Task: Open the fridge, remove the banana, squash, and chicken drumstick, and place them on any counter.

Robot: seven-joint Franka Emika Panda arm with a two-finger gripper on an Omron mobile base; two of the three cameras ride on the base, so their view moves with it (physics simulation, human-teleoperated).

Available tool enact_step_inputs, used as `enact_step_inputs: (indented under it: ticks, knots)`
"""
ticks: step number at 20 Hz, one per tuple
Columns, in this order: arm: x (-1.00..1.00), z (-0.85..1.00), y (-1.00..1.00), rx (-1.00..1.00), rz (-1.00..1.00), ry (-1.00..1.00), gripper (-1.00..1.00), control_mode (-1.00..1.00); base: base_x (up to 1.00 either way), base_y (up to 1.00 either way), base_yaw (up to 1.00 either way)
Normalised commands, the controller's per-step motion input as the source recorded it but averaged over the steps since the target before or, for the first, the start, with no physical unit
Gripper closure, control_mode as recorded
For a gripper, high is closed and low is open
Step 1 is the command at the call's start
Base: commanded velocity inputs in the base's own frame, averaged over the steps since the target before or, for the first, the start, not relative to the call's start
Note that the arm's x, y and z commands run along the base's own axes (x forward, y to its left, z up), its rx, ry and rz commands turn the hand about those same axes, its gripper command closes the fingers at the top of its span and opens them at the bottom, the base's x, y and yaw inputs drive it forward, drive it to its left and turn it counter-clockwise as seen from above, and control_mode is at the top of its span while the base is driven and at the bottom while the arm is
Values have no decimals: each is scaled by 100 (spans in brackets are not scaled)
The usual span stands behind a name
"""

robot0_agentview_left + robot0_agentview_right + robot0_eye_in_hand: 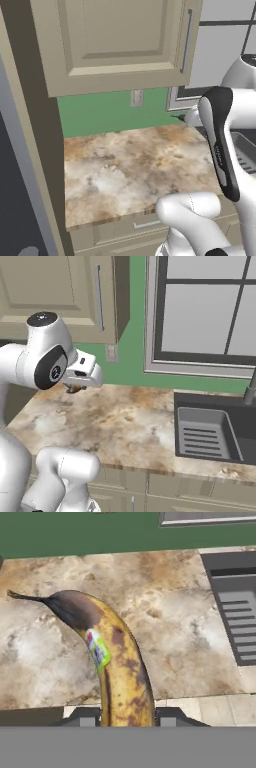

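Hand (125, 714) was clamped on the banana (112, 667), its long axis pointing forward from the fingers, stem out, hovering above the bare worktop (185, 637).

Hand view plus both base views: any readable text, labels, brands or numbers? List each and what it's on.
No text can be read.
Sticker on the banana: red, blue and green patches, too blurred to read.
Dark arm cover in the left base view: small light marking, too small to read.
Counter, cabinet door, sink: no writing visible.
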Motion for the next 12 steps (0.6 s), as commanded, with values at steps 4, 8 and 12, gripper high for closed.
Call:
enact_step_inputs:
  ticks: [4,8,12]
  knots:
    - [39,-79,-50,0,0,12,100,-100,0,0,0]
    - [50,-100,-41,0,0,1,100,-100,0,0,0]
    - [69,-95,-39,0,1,0,100,-100,0,0,0]
